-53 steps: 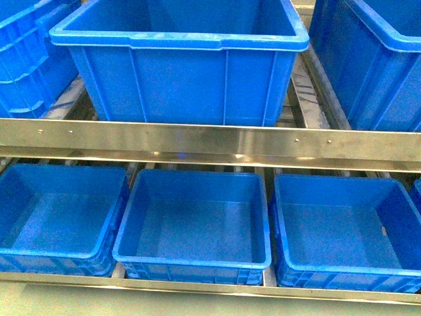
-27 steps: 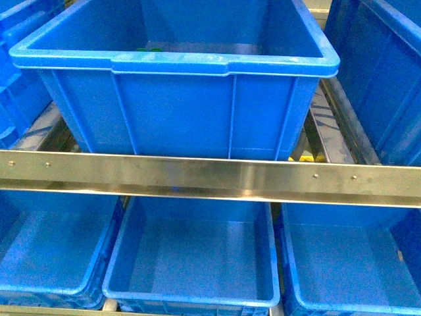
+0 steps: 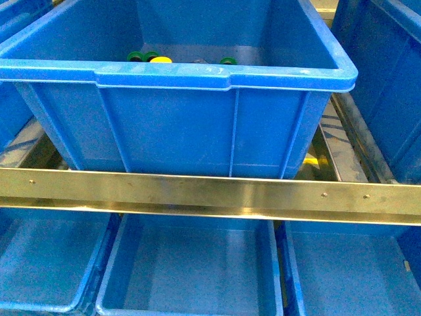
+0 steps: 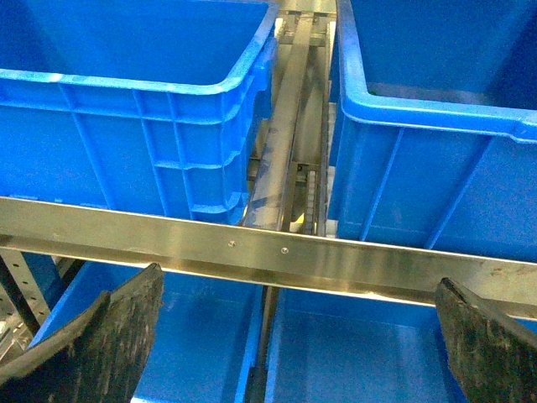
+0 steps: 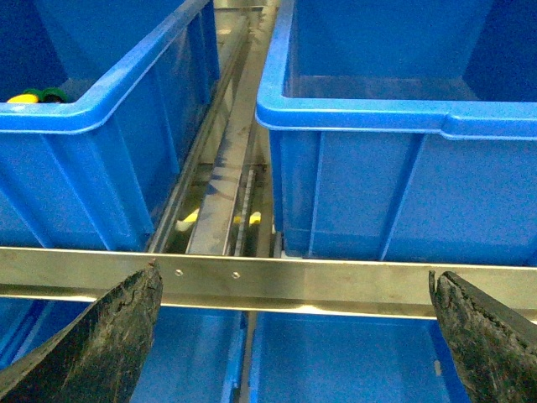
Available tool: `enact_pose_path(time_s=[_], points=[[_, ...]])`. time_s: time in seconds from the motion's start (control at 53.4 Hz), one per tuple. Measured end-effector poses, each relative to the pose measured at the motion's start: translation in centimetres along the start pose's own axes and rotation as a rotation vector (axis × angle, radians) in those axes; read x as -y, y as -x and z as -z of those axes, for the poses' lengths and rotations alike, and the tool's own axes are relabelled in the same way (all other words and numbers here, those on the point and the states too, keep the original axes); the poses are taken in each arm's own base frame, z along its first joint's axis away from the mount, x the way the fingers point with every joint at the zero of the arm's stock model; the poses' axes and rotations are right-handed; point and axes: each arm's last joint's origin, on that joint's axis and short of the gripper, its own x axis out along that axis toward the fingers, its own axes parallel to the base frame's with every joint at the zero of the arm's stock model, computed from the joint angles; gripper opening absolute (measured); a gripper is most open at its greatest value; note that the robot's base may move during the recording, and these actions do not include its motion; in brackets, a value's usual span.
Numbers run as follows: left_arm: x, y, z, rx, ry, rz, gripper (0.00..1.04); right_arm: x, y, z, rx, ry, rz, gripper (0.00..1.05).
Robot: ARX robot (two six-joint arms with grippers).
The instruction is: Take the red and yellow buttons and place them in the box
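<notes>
End effectors, left [image 4: 294, 336] and right [image 5: 294, 332]: spread wide, empty, held short of steel rail [image 3: 210, 194]. Since a second ago, front view risen and closed on upper crate [image 3: 164, 77], exposing its inside. Yellow button [image 3: 160, 60] just showing over near rim, beside green pieces [image 3: 135, 56]. No red spotted. Probably still searching; reach over rim due next.
</notes>
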Motion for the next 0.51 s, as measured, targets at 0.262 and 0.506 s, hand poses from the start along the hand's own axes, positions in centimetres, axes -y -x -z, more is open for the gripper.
enact_pose_path(time_s=[0.262,0.506], points=[[-0.01,0.00,0.00,0.000,0.000,-0.003,0.97,0.00,0.00,0.00,0.000,0.000,-0.003,0.97],[0.01,0.00,0.00,0.000,0.000,0.003,0.97,0.01,0.00,0.00,0.000,0.000,0.002,0.97]])
